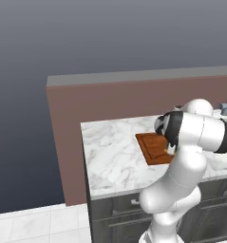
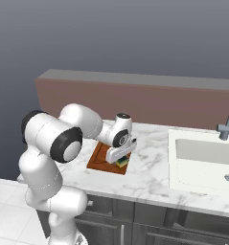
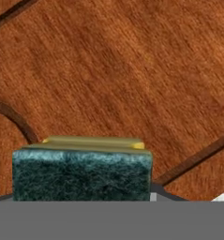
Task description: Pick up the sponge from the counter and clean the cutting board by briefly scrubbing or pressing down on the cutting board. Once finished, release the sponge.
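Observation:
The reddish-brown cutting board (image 1: 152, 144) lies on the white marble counter (image 1: 110, 154), partly behind my arm. In the right base view my gripper (image 2: 121, 161) points down over the board's (image 2: 99, 158) near right corner, shut on the sponge (image 2: 122, 163), whose yellow and green show just under the hand. The sponge rests on or just above the wood. Up close in the hand view, the sponge (image 3: 80, 171) shows its dark green face and a yellow strip above it, with the board's (image 3: 132, 70) grain and groove close behind. My fingers are partly hidden by the sponge.
A white sink (image 2: 202, 162) with a grey faucet (image 2: 228, 122) sits to the right of the board. The reddish-brown back wall (image 1: 110, 99) runs behind the counter (image 2: 149, 177). The counter's left end drops to the tiled floor (image 1: 34, 223).

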